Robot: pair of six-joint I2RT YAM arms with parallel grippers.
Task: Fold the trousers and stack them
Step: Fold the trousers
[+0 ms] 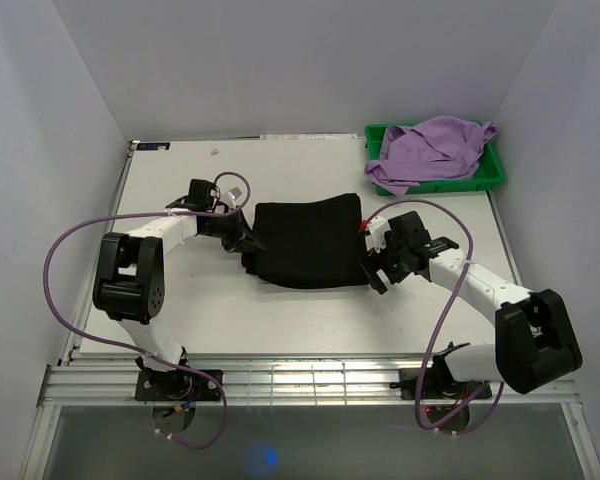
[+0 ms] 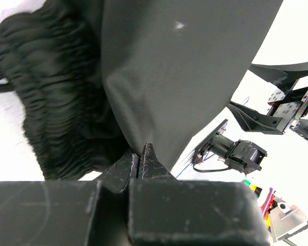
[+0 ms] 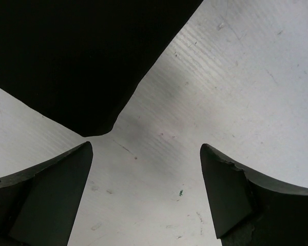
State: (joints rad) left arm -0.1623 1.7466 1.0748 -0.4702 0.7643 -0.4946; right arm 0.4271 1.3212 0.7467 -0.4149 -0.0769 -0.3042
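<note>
Overhead, we see the left gripper (image 1: 248,240) clenched on the edge of the folded black trousers (image 1: 305,242), which lie on the table (image 1: 280,320) between the two tools. The right gripper (image 1: 378,255) sits just beside the trousers' opposite edge, its jaws spread and holding nothing. Well beyond it, a lilac garment (image 1: 430,150) is heaped in a green bin (image 1: 495,172).

From the left wrist, we find the fingertips (image 2: 153,165) pressed together on a pinch of smooth black fabric that rises away from them. The ruched waistband (image 2: 51,113) bunches off to one side.

From the right wrist, we see the right gripper (image 3: 146,148) released, both fingers wide apart over bare table (image 3: 236,77). A corner of the trousers (image 3: 66,61) lies just ahead, close to one fingertip. Whether they touch, we cannot tell.
</note>
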